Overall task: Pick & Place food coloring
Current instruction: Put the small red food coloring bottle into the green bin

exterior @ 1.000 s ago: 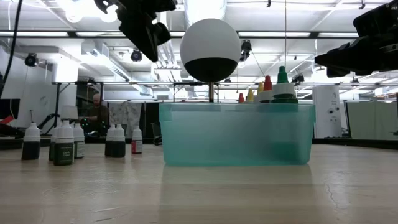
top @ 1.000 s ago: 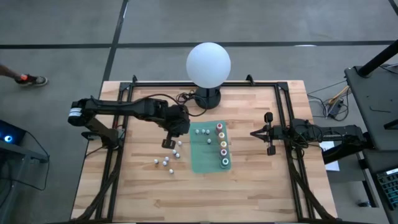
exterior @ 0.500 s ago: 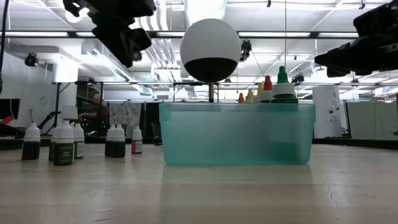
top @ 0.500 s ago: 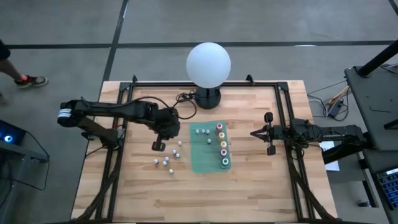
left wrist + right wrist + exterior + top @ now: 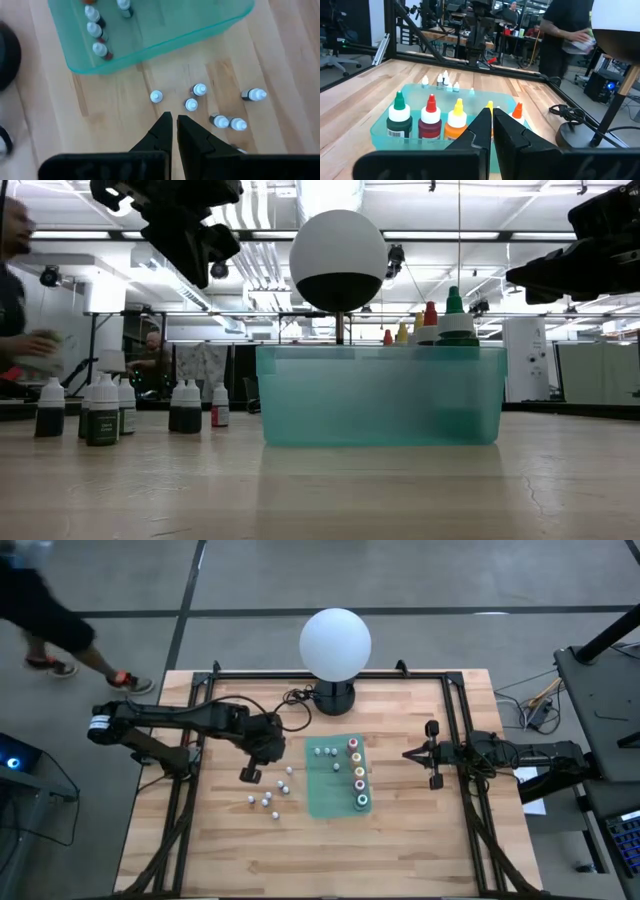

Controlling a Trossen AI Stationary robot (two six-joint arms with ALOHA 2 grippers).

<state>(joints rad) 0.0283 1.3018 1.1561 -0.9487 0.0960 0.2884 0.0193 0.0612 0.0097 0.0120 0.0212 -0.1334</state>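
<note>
Food coloring bottles (image 5: 102,410) stand upright, tips up; left hand (image 5: 173,121) above, shut, empty.

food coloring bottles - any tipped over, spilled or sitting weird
Nothing stands out. In the low view the small bottles on the wood all stand upright, and no liquid shows on the table. The coloured-top bottles stand upright in a row inside the green bin.
</note>
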